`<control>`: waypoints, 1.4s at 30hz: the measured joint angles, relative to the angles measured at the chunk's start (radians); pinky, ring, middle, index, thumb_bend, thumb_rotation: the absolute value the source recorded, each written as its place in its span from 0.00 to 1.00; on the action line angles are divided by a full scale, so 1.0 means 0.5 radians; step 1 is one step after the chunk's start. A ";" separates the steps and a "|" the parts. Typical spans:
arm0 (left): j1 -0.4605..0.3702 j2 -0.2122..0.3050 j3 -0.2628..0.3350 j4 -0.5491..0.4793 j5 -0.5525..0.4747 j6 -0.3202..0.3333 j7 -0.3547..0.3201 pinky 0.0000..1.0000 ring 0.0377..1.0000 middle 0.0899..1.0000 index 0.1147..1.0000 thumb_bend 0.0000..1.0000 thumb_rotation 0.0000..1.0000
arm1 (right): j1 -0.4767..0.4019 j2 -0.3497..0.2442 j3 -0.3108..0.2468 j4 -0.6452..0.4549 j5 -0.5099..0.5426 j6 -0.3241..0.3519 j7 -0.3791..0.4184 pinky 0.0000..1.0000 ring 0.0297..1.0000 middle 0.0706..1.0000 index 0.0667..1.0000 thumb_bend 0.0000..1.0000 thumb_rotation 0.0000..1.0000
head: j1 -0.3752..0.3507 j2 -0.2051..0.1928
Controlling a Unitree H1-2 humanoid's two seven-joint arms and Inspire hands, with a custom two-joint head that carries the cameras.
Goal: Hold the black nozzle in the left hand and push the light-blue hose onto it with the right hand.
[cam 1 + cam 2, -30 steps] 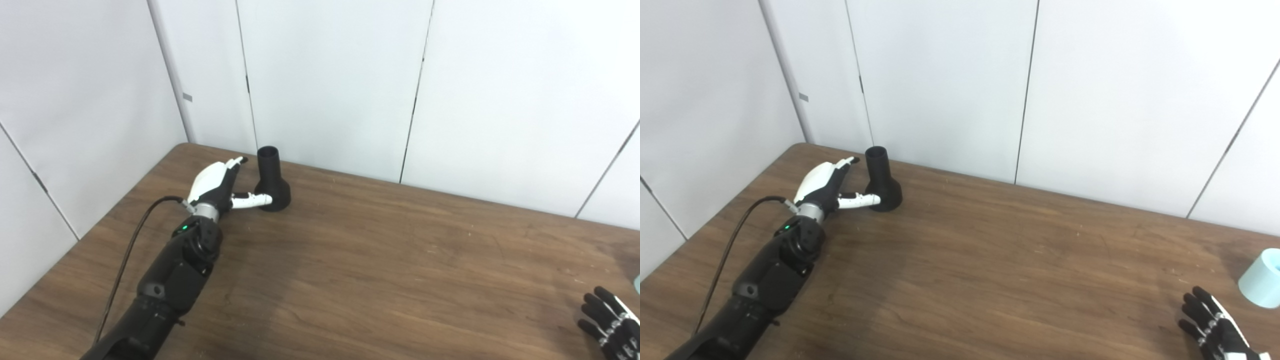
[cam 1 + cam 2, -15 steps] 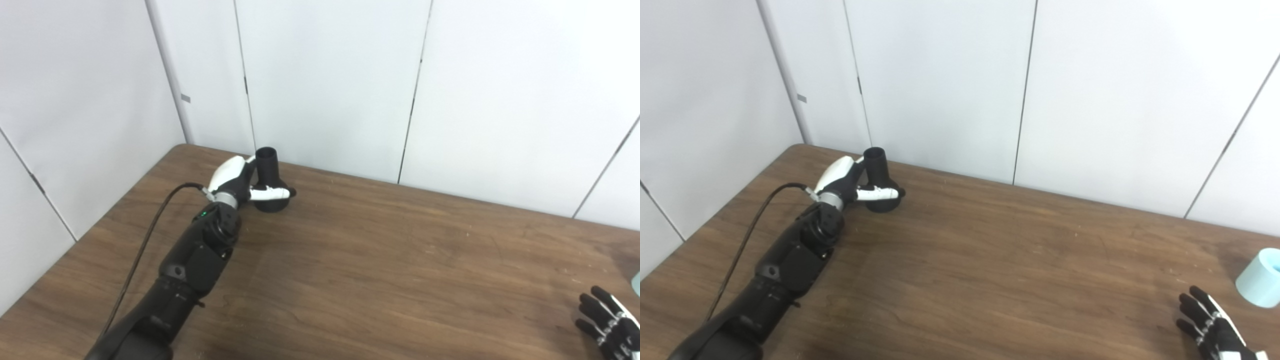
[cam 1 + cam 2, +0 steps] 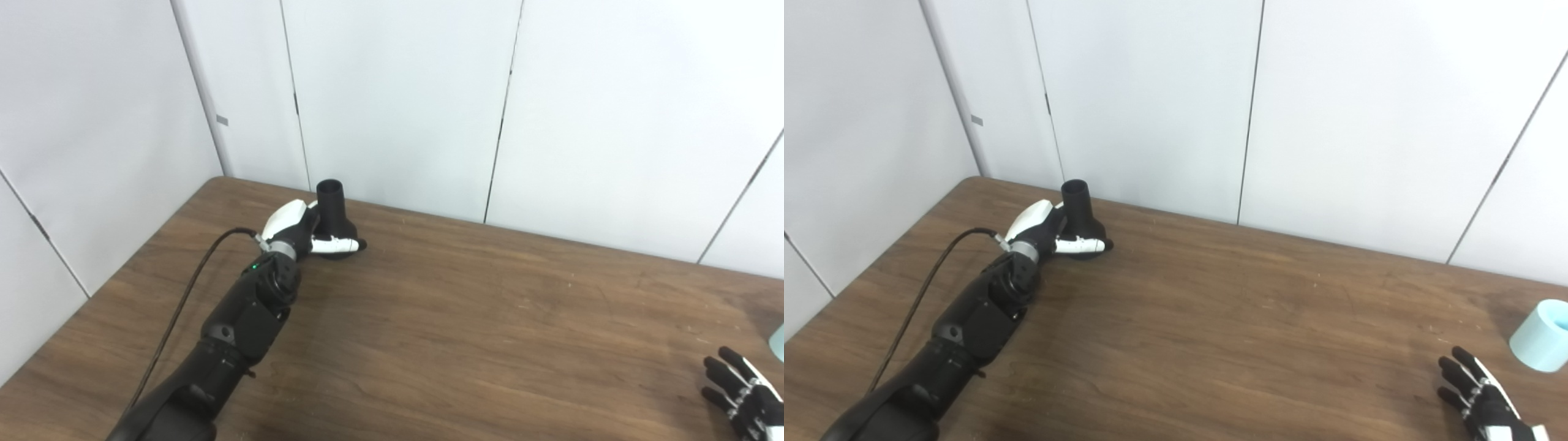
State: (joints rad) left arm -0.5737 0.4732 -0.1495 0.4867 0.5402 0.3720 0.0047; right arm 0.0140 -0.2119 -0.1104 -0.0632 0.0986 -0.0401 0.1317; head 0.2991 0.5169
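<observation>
The black nozzle [image 3: 331, 199] stands upright on its flared base at the far left of the table, near the wall. My left hand [image 3: 294, 223] is pressed against its left side. The white thumb lies straight across the front of the base, and the fingers reach behind the neck, mostly hidden. The hand is not closed on the nozzle. The light-blue hose [image 3: 1540, 335] is a short tube at the table's right edge. My right hand [image 3: 1473, 389] hovers partly open at the bottom right, fingers spread, a little short of the hose.
The brown wooden table [image 3: 459, 318] meets white wall panels close behind the nozzle and along its left side. A black cable [image 3: 184, 294] trails over the table from my left wrist.
My left hand has moved forward and right from beside the nozzle to around it, the thumb sliding across the base's front. The camera shifted slightly. The right hand barely moved.
</observation>
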 measured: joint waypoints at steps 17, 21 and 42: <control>-0.021 0.008 -0.035 0.007 0.053 0.001 0.008 1.00 0.88 0.77 0.78 0.98 0.42 | -0.003 0.004 0.002 0.001 0.012 -0.001 0.005 0.85 0.89 0.81 0.86 0.59 1.00 | -0.009 0.012; -0.021 0.008 -0.021 0.032 0.015 -0.073 0.064 1.00 0.81 0.75 0.75 0.97 0.35 | -0.003 0.004 0.002 0.001 0.017 0.000 0.008 0.86 0.91 0.86 0.86 0.59 1.00 | -0.021 0.018; -0.027 -0.007 0.003 0.053 -0.076 -0.277 0.075 1.00 0.54 0.40 0.47 0.52 0.00 | -0.008 -0.011 0.010 0.001 0.075 0.019 0.040 0.91 0.96 0.90 0.86 0.59 1.00 | -0.031 0.046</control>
State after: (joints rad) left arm -0.5871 0.4696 -0.1483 0.5133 0.5024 0.2333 0.0419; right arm 0.0098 -0.2175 -0.1054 -0.0626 0.1362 -0.0304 0.1517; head 0.2838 0.5400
